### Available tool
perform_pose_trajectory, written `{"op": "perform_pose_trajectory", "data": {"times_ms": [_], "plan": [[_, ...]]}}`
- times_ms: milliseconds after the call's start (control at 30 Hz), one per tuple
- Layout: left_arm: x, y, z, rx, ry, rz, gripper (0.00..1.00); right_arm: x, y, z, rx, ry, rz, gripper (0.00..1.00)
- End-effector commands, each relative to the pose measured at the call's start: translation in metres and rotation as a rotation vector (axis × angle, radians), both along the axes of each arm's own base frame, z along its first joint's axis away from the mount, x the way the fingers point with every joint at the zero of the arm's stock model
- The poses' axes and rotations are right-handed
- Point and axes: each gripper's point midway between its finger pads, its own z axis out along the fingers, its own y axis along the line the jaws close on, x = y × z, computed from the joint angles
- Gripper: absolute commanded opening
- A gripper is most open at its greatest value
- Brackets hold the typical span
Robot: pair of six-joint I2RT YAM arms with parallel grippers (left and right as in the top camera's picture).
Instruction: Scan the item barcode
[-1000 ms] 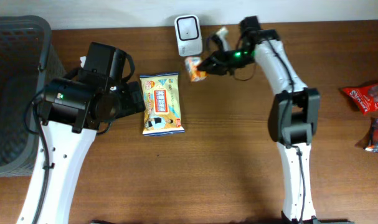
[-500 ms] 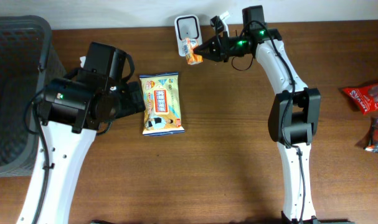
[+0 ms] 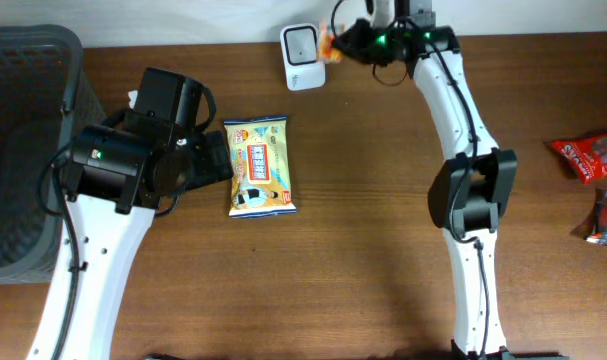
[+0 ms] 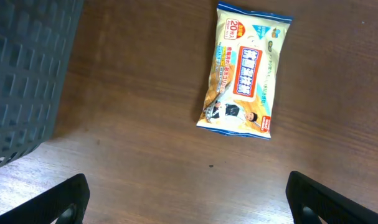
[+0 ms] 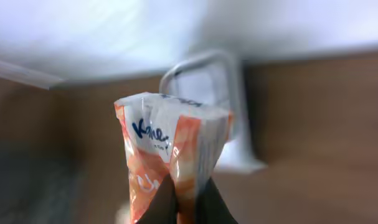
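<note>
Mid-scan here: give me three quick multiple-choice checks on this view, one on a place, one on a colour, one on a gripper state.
1. Where is the orange-and-white packet?
A) flat at the front edge
B) held up close by the white scanner
C) lying at the far right edge

2. What colour is the basket?
A) dark grey
B) red
C) white

3. How is the left gripper?
A) shut on something
B) open, holding nothing
C) out of view

Answers: 1 B, the right gripper pinches it in front of the scanner. 2 A, its mesh walls are dark grey. 3 B, its fingers stand wide apart, nothing between them.
</note>
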Motion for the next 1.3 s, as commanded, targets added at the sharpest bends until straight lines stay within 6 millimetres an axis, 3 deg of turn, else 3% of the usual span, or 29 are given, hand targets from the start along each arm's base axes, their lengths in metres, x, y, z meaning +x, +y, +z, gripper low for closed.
{"op": "perform_pose_trajectory", "data": {"times_ms": [0, 33, 100, 133, 200, 333, 433, 467, 567, 633, 667, 700, 733, 800, 833, 900, 967, 1067, 1133, 1167, 1200, 1233, 1267], "plan": [[0.0, 0.001, 0.003, 0.001, -0.011, -0.006, 0.99, 0.026, -0.04, 0.007, -0.511, -0.187, -0.282, 0.04], [0.0, 0.001, 0.003, 0.001, -0.011, -0.006, 0.99, 0.027, -0.035, 0.01, -0.662, -0.253, -0.271, 0.04], [0.0, 0.001, 0.003, 0.001, -0.011, -0.006, 0.99, 0.027, 0.012, 0.028, -0.963, -0.463, -0.124, 0.04], [0.0, 0.001, 0.003, 0.001, -0.011, -0.006, 0.99, 0.024, 0.039, 0.033, -1.047, -0.55, -0.044, 0.04], [0.0, 0.0, 0.003, 0.001, -0.011, -0.008, 0.99, 0.022, 0.063, 0.024, -1.097, -0.611, 0.027, 0.04], [0.0, 0.0, 0.003, 0.001, -0.011, -0.009, 0.99, 0.017, 0.058, -0.019, -1.13, -0.548, 0.082, 0.04], [0.0, 0.0, 0.003, 0.001, -0.011, -0.009, 0.99, 0.018, 0.059, -0.018, -1.128, -0.551, 0.079, 0.04], [0.0, 0.0, 0.003, 0.001, -0.011, -0.009, 0.99, 0.02, 0.044, -0.008, -1.156, -0.535, -0.027, 0.04], [0.0, 0.0, 0.003, 0.001, -0.011, -0.009, 0.99, 0.017, -0.036, 0.045, -1.272, -0.463, -0.498, 0.04], [0.0, 0.0, 0.003, 0.001, -0.011, -0.009, 0.99, 0.004, -0.118, 0.06, -1.361, -0.319, -0.668, 0.04], [0.0, 0.0, 0.003, 0.001, -0.011, -0.009, 0.99, -0.003, -0.145, 0.058, -1.36, -0.255, -0.698, 0.04], [0.0, 0.0, 0.003, 0.001, -0.011, -0.009, 0.99, -0.02, -0.201, 0.049, -1.333, -0.123, -0.782, 0.04], [0.0, 0.0, 0.003, 0.001, -0.011, -0.009, 0.99, -0.033, -0.236, 0.039, -1.317, -0.03, -0.815, 0.04], [0.0, 0.0, 0.003, 0.001, -0.011, -0.009, 0.99, -0.077, -0.322, 0.01, -1.265, 0.214, -0.936, 0.04], [0.0, 0.0, 0.003, 0.001, -0.011, -0.009, 0.99, -0.11, -0.374, -0.013, -1.173, 0.388, -0.971, 0.04], [0.0, 0.0, 0.003, 0.001, -0.011, -0.009, 0.99, -0.147, -0.433, -0.036, -1.028, 0.554, -0.982, 0.04], [0.0, 0.0, 0.003, 0.001, -0.011, -0.009, 0.99, -0.191, -0.484, -0.047, -0.937, 0.681, -1.038, 0.04], [0.0, 0.0, 0.003, 0.001, -0.01, -0.009, 0.99, -0.238, -0.529, -0.06, -0.786, 0.791, -1.095, 0.04], [0.0, 0.0, 0.003, 0.001, -0.01, -0.008, 0.99, -0.253, -0.539, -0.064, -0.73, 0.82, -1.111, 0.06], [0.0, 0.0, 0.003, 0.001, -0.01, -0.008, 0.99, -0.255, -0.54, -0.065, -0.712, 0.825, -1.109, 0.22], [0.0, 0.0, 0.003, 0.001, -0.011, -0.008, 0.99, -0.257, -0.54, -0.066, -0.707, 0.834, -1.106, 0.8], [0.0, 0.0, 0.003, 0.001, -0.011, -0.008, 0.99, -0.258, -0.538, -0.066, -0.705, 0.84, -1.101, 0.94], [0.0, 0.0, 0.003, 0.001, -0.011, -0.008, 0.99, -0.26, -0.536, -0.067, -0.705, 0.855, -1.093, 0.99]]}}
